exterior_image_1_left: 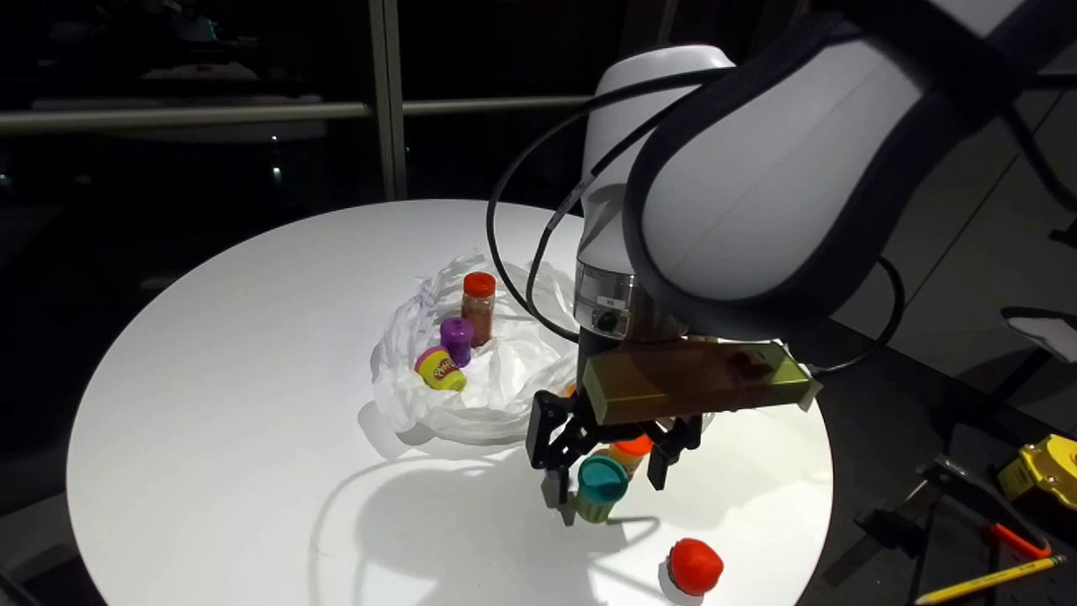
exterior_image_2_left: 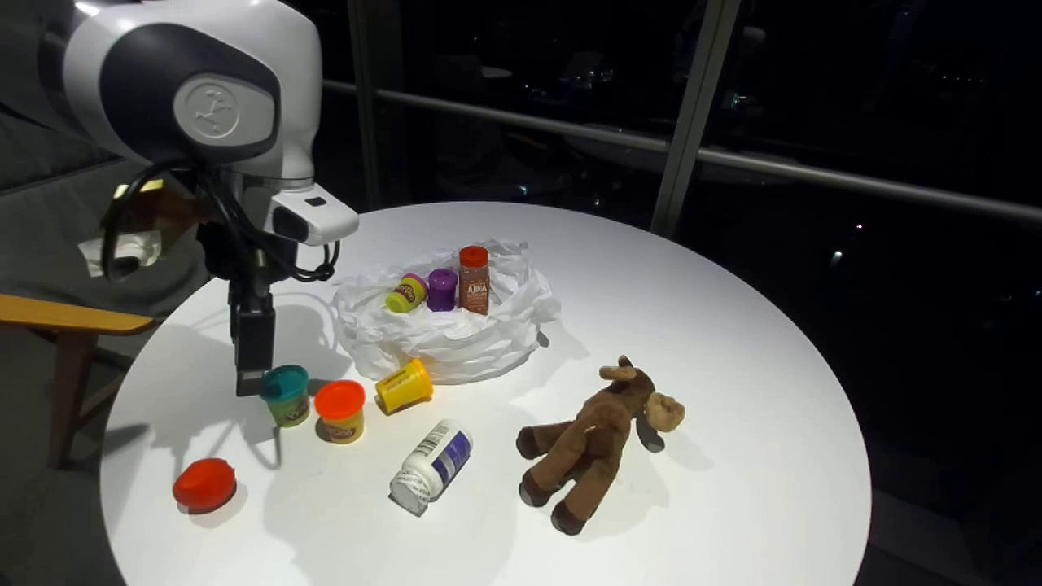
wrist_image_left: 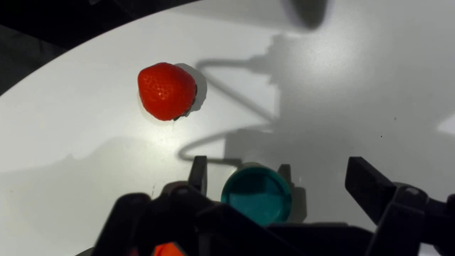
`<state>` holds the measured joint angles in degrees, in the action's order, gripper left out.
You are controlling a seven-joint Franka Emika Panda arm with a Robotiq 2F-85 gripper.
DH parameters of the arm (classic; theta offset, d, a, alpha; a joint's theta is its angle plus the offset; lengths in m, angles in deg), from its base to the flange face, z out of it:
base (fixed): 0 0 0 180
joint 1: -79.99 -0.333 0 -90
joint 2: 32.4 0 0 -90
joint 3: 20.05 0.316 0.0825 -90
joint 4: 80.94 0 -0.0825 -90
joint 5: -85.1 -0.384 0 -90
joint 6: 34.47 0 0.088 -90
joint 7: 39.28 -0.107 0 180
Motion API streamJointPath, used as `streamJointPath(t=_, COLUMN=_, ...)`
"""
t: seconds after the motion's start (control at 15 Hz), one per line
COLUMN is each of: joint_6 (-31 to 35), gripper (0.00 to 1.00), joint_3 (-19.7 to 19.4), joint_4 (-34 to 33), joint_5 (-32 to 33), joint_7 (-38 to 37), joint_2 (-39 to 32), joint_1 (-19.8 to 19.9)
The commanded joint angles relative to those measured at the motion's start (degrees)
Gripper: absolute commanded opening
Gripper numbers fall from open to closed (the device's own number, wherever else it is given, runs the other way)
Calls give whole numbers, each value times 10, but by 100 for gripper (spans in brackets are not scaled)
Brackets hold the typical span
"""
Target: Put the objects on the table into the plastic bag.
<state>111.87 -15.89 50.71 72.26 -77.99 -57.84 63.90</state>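
Since I guess teal tub (exterior_image_2_left: 285, 399) is next, my claw (exterior_image_1_left: 612, 480) is wide w/ nothing held, prob. to straddle lid (wrist_image_left: 256, 196). Tub upright on table (exterior_image_2_left: 733, 358), just beside orange-lid tub (exterior_image_2_left: 341, 411). Bag (exterior_image_2_left: 456, 350) spread open nearby, prob. for easy drop; jar (exterior_image_2_left: 474, 285) + 2 tubs (exterior_image_2_left: 442, 290) inside.

5 tubs (exterior_image_2_left: 285, 396), 1 jar (exterior_image_2_left: 474, 282), 1 bottle (exterior_image_2_left: 435, 462), 1 strawberry (wrist_image_left: 166, 91), 1 plush (exterior_image_2_left: 601, 430), 1 bag (exterior_image_2_left: 464, 350).

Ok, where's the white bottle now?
In an exterior view, the white bottle lies on its side on the table, lower and left of the picture's centre, between the orange-lidded tub and the brown plush.
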Motion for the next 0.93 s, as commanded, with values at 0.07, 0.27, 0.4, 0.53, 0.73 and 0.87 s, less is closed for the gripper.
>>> streamJointPath(t=0.07, joint_6=56, gripper=100, joint_3=0, joint_4=-4, joint_5=-10, joint_7=-4, joint_2=-19, joint_1=8)
streamJointPath(t=0.27, joint_6=73, gripper=100, joint_3=-4, joint_4=-5, joint_5=-7, joint_7=-5, joint_2=-32, joint_1=6)
streamJointPath(t=0.4, joint_6=77, gripper=100, joint_3=-4, joint_4=-5, joint_5=-8, joint_7=-4, joint_2=-38, joint_1=6)
streamJointPath(t=0.53, joint_6=81, gripper=100, joint_3=-5, joint_4=-3, joint_5=-8, joint_7=-4, joint_2=-41, joint_1=6)
streamJointPath(t=0.73, joint_6=93, gripper=66, joint_3=-6, joint_4=0, joint_5=-7, joint_7=-3, joint_2=-38, joint_1=4)
streamJointPath(t=0.87, joint_6=104, gripper=49, joint_3=-10, joint_4=1, joint_5=-3, joint_7=-6, joint_2=-38, joint_1=1)
